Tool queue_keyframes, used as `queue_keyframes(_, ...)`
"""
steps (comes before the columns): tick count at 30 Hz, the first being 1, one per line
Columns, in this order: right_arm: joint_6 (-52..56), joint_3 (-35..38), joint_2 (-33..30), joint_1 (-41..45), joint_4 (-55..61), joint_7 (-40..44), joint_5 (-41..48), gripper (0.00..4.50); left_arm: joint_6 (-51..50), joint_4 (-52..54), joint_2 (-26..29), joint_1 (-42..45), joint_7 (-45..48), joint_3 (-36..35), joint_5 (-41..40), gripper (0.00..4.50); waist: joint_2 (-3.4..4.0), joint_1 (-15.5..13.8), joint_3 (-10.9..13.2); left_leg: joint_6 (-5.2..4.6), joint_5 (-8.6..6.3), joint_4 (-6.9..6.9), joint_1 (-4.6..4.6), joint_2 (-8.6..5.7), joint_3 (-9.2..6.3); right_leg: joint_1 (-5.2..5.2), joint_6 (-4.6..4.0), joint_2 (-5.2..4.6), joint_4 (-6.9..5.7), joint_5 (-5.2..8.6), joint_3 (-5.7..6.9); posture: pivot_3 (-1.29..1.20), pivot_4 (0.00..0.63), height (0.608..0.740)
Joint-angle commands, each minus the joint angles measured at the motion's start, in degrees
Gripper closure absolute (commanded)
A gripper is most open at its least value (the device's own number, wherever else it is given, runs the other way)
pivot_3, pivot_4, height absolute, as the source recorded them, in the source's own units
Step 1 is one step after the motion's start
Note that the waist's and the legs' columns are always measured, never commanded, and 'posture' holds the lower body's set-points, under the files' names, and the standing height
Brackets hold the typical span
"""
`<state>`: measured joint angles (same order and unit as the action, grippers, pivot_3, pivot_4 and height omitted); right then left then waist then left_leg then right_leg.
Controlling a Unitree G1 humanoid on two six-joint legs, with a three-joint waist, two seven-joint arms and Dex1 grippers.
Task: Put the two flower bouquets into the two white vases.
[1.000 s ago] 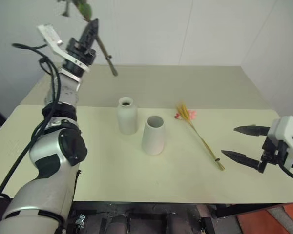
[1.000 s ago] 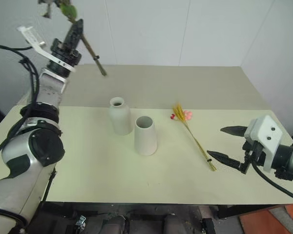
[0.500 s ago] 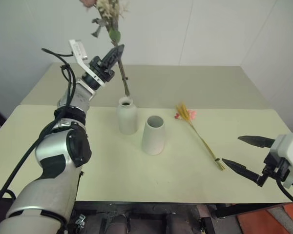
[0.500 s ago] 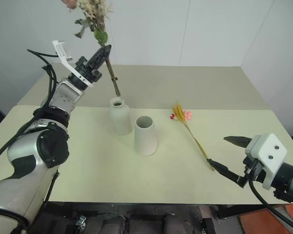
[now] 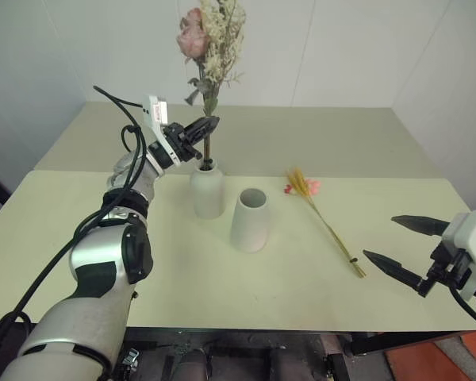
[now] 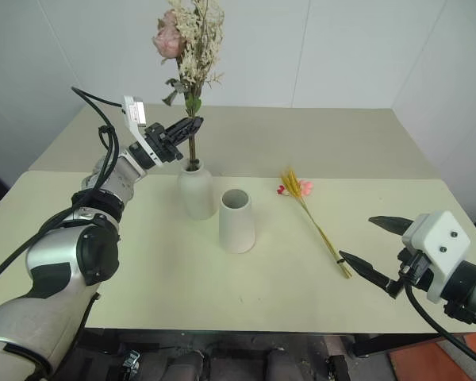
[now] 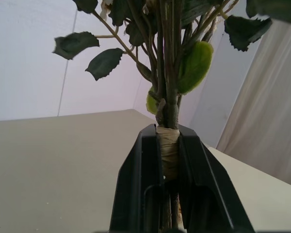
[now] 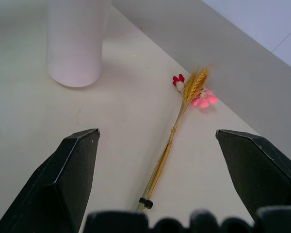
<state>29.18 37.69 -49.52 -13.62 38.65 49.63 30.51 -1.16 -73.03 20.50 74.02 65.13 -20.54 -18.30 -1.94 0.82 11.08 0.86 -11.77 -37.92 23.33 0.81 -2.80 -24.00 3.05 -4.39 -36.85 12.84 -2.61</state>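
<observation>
The bushy bunch [image 5: 210,40] was held upright by the left gripper [image 5: 209,125], jaws pinched on its taped stem, lower end in the bottle-shaped vase [image 5: 207,190]. The thin sprig [image 5: 324,219] lay on the table [image 5: 174,278], right of the cone vase [image 5: 249,220]. The right gripper [image 5: 406,249] was spread wide near the sprig's stem end.

Left hand [image 7: 169,160] tight around taped stem of leafy bushy bouquet [image 7: 166,92].

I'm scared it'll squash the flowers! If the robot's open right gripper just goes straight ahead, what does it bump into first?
Probably the thin sprig: it lies on the table beyond the open fingers of the right gripper. Depth is uncertain.
</observation>
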Motion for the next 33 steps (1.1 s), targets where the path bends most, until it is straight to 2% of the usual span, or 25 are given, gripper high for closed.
queue_keyframes(1, -0.7, 1.0, -1.1, 1.1, -0.3, 0.0, 0.2, 0.00, 1.8, 1.6, 0.3, -0.6, 2.5, -0.3, -0.5, 4.38, 0.00, 0.0, 0.0, 0.00, 0.00, 0.00, 0.00, 0.00, -0.01, 0.00, 0.00, 0.00, 0.00, 0.00, 0.00, 0.00, 0.150, 0.740)
queue_keyframes(6, -1.1, 0.8, -1.4, 1.5, -1.1, 0.4, -0.2, 0.00, 1.7, 3.2, 0.6, -2.5, 6.9, -1.3, -2.0, 4.38, 0.00, 0.0, 0.0, 0.00, 0.00, 0.00, 0.01, 0.00, 0.00, -0.02, -0.01, 0.01, 0.00, 0.00, 0.00, 0.00, 0.150, 0.740)
queue_keyframes(15, -1.8, -0.8, -2.1, 2.7, -2.8, 1.0, -0.8, 0.00, -0.9, 8.3, 3.8, -5.0, 11.6, 0.1, -2.2, 1.41, 0.00, 0.2, 0.0, 0.00, 0.00, 0.00, 0.00, 0.01, 0.00, -0.02, -0.01, 0.01, -0.02, 0.00, -0.01, 0.00, 0.150, 0.740)
queue_keyframes(19, -2.3, -1.5, -2.2, 3.0, -3.4, 1.2, -1.2, 0.00, -1.6, 11.7, 6.8, -7.8, 10.2, 2.6, 0.3, 0.12, 0.01, 0.2, 0.0, 0.00, 0.00, 0.00, -0.02, 0.02, -0.01, -0.01, -0.01, 0.01, -0.03, 0.00, -0.01, 0.00, 0.150, 0.740)
queue_keyframes(24, -2.3, -2.2, -2.6, 3.6, -4.4, 1.3, -1.5, 0.00, -5.9, 20.0, 13.1, -13.9, 13.5, 4.2, -0.7, 0.05, 0.01, 0.4, 0.0, 0.00, 0.00, 0.00, -0.04, 0.03, 0.00, -0.02, -0.03, 0.02, -0.05, -0.01, -0.03, 0.00, 0.150, 0.740)
queue_keyframes(28, 0.7, -4.4, -4.7, 6.7, -6.1, 0.5, -1.1, 0.00, -12.5, 31.9, 19.2, -20.1, 14.3, 3.5, -3.6, 0.05, 0.01, 0.6, 0.0, 0.00, 0.00, 0.00, -0.04, 0.07, 0.00, -0.05, -0.12, 0.03, -0.09, -0.06, -0.04, 0.00, 0.150, 0.740)
queue_keyframes(31, 4.4, -9.3, -7.5, 11.9, -8.6, -0.8, -1.2, 0.00, -18.6, 44.4, 24.9, -26.2, 16.3, 3.3, -6.5, 0.05, 0.01, 0.7, 0.0, 0.00, 0.00, 0.00, -0.06, 0.08, 0.01, -0.04, -0.12, 0.02, -0.08, -0.06, -0.05, 0.00, 0.150, 0.740)
queue_keyframes(33, 8.1, -15.3, -9.5, 17.5, -11.2, -1.7, -1.9, 0.00, -22.2, 51.8, 29.6, -30.3, 18.1, 3.3, -8.0, 0.05, 0.01, 0.9, 0.0, 0.00, 0.00, 0.00, -0.07, 0.13, 0.02, -0.02, -0.17, 0.05, -0.06, -0.07, -0.04, 0.00, 0.150, 0.740)
